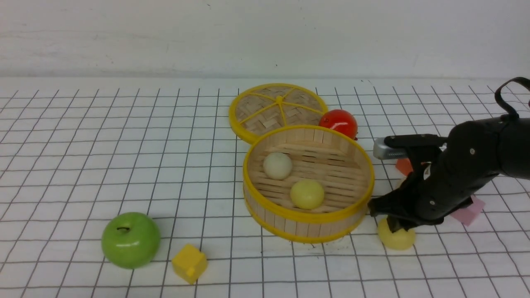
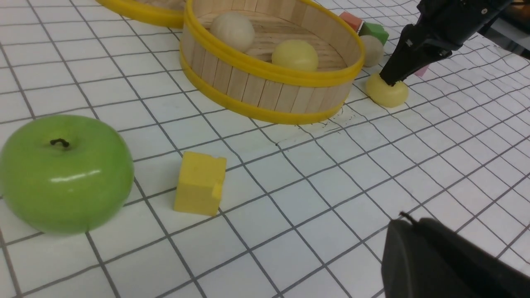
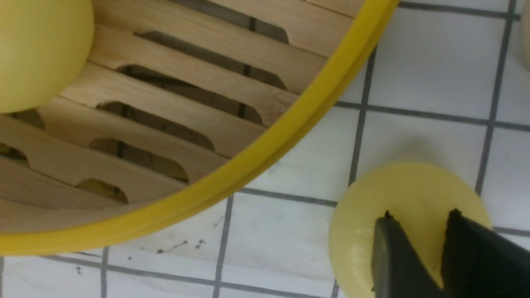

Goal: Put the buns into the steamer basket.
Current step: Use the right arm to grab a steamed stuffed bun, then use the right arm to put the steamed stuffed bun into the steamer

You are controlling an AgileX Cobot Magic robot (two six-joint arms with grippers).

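the right arm [image 1: 476, 165] is matte black with rounded housings, small silver screws [image 1: 471, 151], a silver-grey block [image 1: 385, 151] and a looped black cable [image 1: 507, 95]; the right claw [image 3: 420, 225] has two tapered black fingers [image 3: 476, 256].

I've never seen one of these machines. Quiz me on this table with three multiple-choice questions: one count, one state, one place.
1. How many buns lie in the steamer basket? A one; B two; C four.
2. The lid is: A on the basket; B gripped by an arm; C off, lying behind the basket.
3. The green apple sits: A beside the yellow cube; B in the basket; C on the lid.
Answers: 1 B, a white bun and a yellow bun show inside; 2 C, the basket stands uncovered; 3 A, both rest side by side on the table.
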